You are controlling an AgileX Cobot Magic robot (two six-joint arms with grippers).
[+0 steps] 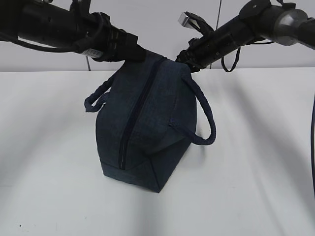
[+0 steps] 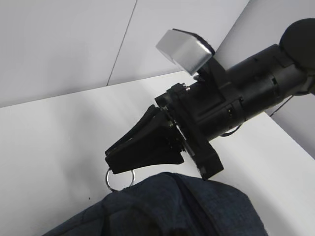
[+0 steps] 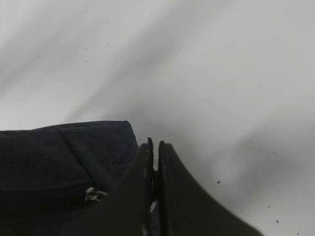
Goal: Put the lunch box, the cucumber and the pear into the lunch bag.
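The dark navy lunch bag point(image 1: 147, 123) stands on the white table with its long zipper point(image 1: 132, 123) closed along the top. My right gripper point(image 1: 183, 60) is at the bag's far top end. The left wrist view shows the right gripper point(image 2: 112, 164) shut on the zipper's silver ring pull point(image 2: 108, 179). In the right wrist view its jaws point(image 3: 154, 145) are pressed together beside the bag point(image 3: 64, 157). My left gripper point(image 1: 139, 53) is at the bag's top; its fingertips are shut on the fabric point(image 2: 187, 211). The lunch box, cucumber and pear are out of view.
The bag's two loop handles hang out to the sides, one on the left point(image 1: 96, 98) and one on the right point(image 1: 206, 123). The white table point(image 1: 256, 162) spreads around the bag, and a pale wall point(image 1: 157, 29) stands behind it.
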